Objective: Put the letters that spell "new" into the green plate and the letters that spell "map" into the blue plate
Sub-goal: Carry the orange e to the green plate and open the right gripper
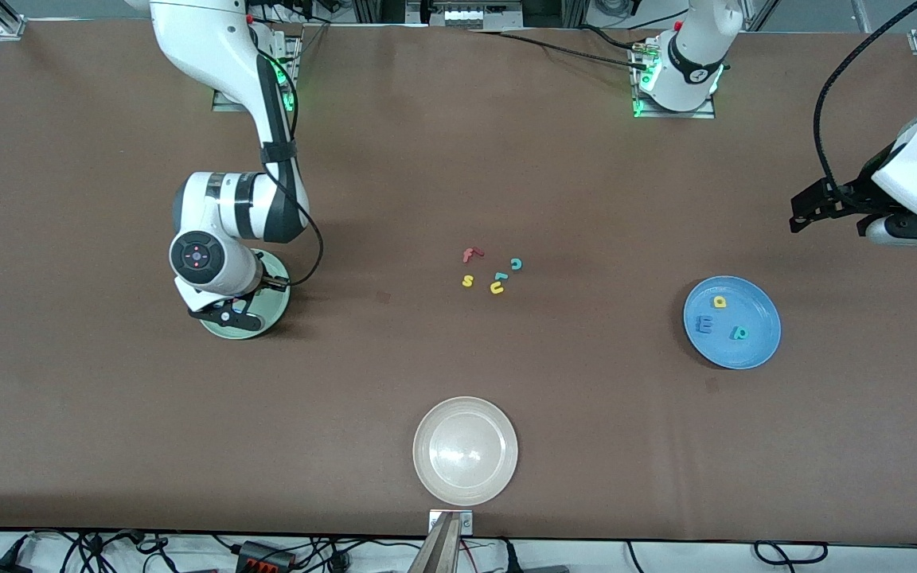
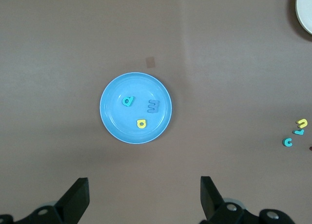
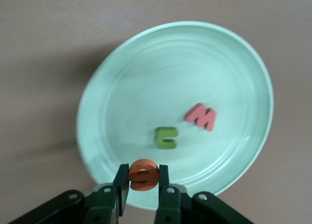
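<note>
My right gripper (image 3: 143, 177) is shut on the orange e (image 3: 143, 174) and holds it just above the rim of the green plate (image 3: 146, 77). In that plate lie the dark green n (image 3: 166, 137) and the pinkish-red w (image 3: 201, 117). In the front view the right hand covers most of the green plate (image 1: 275, 306). The blue plate (image 1: 757, 350) holds the yellow a (image 1: 719, 302), the blue m (image 1: 704, 324) and the teal p (image 1: 738, 333). High above the table beside the blue plate (image 2: 114, 119), my left gripper (image 2: 144, 187) hangs open and empty.
A loose cluster lies mid-table: a red f (image 1: 471, 255), a teal c (image 1: 516, 264), a yellow s (image 1: 467, 280), a yellow u (image 1: 497, 288) and a small teal piece (image 1: 500, 276). A beige-white plate (image 1: 466, 451) sits near the table's front edge.
</note>
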You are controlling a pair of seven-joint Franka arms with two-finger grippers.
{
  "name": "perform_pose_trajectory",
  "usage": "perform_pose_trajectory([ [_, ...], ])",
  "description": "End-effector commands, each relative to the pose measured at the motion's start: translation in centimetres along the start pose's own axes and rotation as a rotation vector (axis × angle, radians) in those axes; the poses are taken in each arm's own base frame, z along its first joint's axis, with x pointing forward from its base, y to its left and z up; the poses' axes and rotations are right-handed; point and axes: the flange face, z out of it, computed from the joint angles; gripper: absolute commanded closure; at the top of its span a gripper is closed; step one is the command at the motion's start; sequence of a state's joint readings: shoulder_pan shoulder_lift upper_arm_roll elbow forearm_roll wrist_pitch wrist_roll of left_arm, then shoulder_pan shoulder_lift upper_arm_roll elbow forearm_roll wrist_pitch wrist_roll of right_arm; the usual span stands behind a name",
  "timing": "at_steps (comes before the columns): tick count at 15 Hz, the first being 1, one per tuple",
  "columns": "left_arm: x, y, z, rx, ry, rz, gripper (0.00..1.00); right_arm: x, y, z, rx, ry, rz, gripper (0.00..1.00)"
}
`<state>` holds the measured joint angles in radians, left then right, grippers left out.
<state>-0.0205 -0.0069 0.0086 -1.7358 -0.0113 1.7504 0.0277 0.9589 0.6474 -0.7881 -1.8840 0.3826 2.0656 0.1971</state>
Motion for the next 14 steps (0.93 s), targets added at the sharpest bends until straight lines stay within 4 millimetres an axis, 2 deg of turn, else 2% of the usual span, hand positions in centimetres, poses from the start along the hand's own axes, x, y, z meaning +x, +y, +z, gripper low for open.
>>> perform_pose_trajectory([
  [1,0.1,0.3,-0.7,0.02,0.004,0.022,0.0,0.5,1.3,0.2,0.01,-0.01,-0.017,1.0],
  [8,0.4,0.4,-1.0,0.02,0.007,0.027,0.0,0.7,-0.1,0.9,0.038,0.019,-0.001,1.0],
  [14,0.3,0.4,-1.0,0.02,0.004,0.027,0.0,0.2,-2.3,2.1,0.079,0.014,0.005,1.0],
])
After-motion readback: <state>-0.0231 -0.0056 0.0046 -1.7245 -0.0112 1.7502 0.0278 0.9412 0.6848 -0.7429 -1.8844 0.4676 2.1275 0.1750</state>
